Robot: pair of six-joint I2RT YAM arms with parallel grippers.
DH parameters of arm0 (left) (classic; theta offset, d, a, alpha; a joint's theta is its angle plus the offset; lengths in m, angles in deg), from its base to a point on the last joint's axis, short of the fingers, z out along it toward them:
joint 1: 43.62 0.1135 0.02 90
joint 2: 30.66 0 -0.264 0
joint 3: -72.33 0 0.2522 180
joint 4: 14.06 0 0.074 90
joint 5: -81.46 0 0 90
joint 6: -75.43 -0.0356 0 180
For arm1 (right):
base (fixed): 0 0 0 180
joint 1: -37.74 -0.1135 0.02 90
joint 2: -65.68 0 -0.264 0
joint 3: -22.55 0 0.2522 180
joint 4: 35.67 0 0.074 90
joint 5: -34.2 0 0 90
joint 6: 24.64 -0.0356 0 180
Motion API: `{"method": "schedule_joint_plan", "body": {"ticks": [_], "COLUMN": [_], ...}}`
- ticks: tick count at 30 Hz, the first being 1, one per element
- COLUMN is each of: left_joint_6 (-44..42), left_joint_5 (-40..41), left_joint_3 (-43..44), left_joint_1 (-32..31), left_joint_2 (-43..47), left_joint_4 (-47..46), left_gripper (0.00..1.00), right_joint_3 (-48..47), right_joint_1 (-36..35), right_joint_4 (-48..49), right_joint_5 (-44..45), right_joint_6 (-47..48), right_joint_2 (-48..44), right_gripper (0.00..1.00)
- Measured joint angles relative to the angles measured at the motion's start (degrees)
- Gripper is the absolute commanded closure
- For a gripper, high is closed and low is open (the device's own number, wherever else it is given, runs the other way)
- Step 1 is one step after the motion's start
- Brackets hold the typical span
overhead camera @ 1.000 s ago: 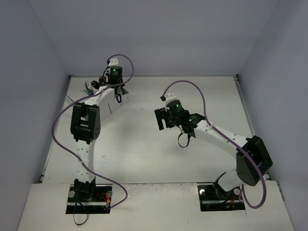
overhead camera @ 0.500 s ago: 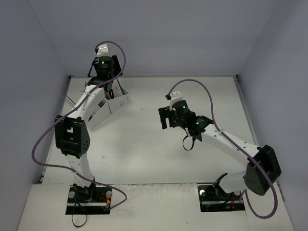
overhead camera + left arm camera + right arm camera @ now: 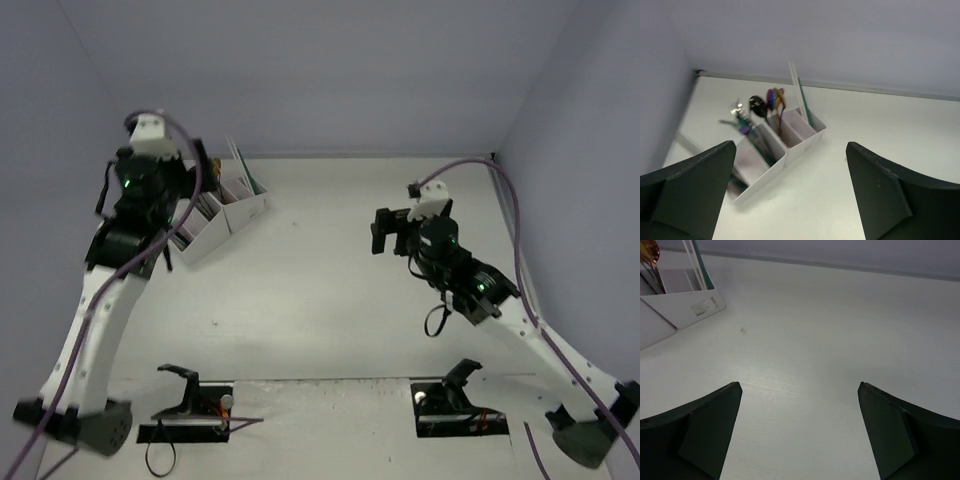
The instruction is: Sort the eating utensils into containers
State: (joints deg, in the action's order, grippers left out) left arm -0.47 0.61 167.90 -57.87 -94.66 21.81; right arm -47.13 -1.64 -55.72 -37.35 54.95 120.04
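The containers are two white boxes side by side at the table's far left. The eating utensils stand in their compartments: rainbow and black spoon heads, teal pieces and thin white and teal sticks. My left gripper hangs open above and to the near left of the boxes, with nothing between its fingers. Over the middle right of the table, my right gripper is open and empty. A box's corner, a copper utensil and the sticks show in the right wrist view.
Grey walls close the table in at the back and on both sides. Bare white tabletop lies between the caddy and the right arm. The two arm bases sit at the near edge.
The left gripper has lifted away from the boxes, swung to the near left and opened wide. The right arm has drawn back to the right, its jaws opening a little wider.
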Motion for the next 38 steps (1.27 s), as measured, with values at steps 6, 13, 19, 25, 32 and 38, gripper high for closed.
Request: {"method": "schedule_joint_plan", "body": {"ticks": [6,13,19,25,32,38], "left_joint_6": [-2.93,-2.41,-0.33,0.28,1.11,1.14], "left_joint_5": [6.33,12.2,13.63,15.03,16.07,16.46], "left_joint_3": [-6.69,-12.66,-21.28,-24.75,-27.93,-28.46], "left_joint_1": [0.02,-0.74,-1.12,-1.12,-1.12,-1.12], "left_joint_2": [24.57,40.35,43.62,47.08,49.89,50.24], "left_joint_4": [11.17,21.86,26.86,28.19,28.34,28.3], "left_gripper": [0.07,0.07,0.07,0.07,0.07,0.07], "right_joint_3": [0.46,2.24,3.06,6.49,7.54,7.55], "right_joint_1": [0.02,0.02,0.02,0.05,0.05,0.05], "right_joint_4": [-3.0,-6.75,-7.58,-8.35,-8.62,-8.6], "right_joint_5": [6.37,11.53,13.97,14.34,14.65,15.35], "right_joint_6": [0.02,0.24,1.87,2.36,2.36,2.3], "right_joint_2": [-9.01,-18.14,-23.83,-24.24,-24.64,-25.35], "right_gripper": [0.0,0.0,0.0,0.0,0.0,0.0]}}
